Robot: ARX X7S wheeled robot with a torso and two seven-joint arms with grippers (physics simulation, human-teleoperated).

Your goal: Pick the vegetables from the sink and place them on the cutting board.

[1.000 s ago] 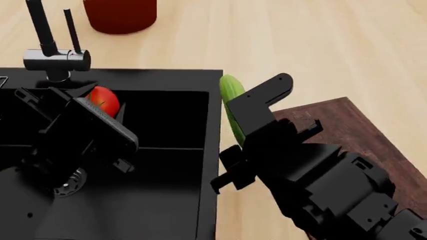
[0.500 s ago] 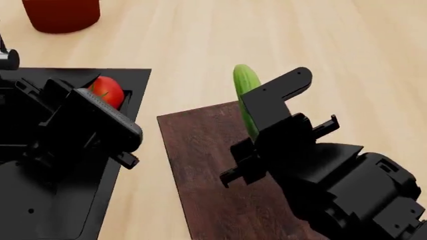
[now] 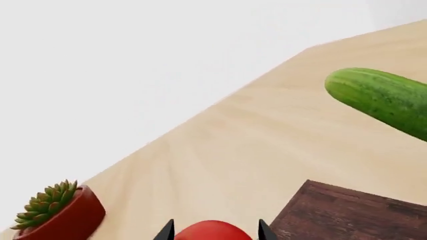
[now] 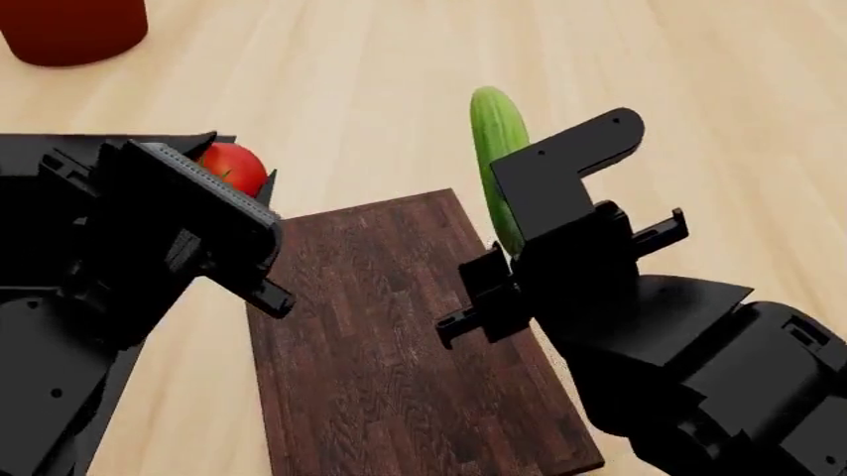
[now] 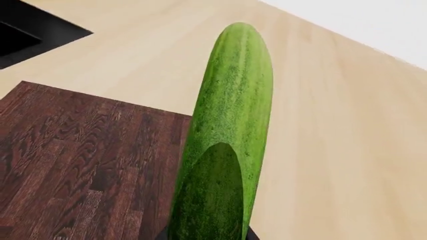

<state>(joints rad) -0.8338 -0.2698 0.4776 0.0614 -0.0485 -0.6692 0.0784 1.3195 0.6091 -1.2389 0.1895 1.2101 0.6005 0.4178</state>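
Nearest to us, both arms are raised over the work area, each carrying one vegetable. Our right gripper (image 4: 510,233) has its fingers pinching the lower part of the cucumber (image 4: 494,149), which juts forward and slightly up, clear of everything. The right wrist view shows the cucumber (image 5: 227,140) hanging over the far right edge of the cutting board (image 5: 87,160), partly above bare tabletop (image 5: 347,140). We judge it is held by one end so it can be laid flat along the plank grain.

Our left gripper (image 4: 245,178) has its fingers closed on the tomato (image 4: 236,166); the left wrist view shows two dark fingertips (image 3: 265,231) flanking the tomato (image 3: 212,231). It hangs beside the board's far left corner, near the black sink (image 4: 54,397), not yet over the wood as far as we can tell.

The cutting board (image 4: 384,337) lies between the arms with nothing on it, so both placements remain to be done.

Farther off, at the back of the pale wooden tabletop (image 4: 357,59), stands a red pot (image 4: 73,30) holding a spiky green succulent (image 3: 47,202).

We can read no brand, label or writing anywhere.
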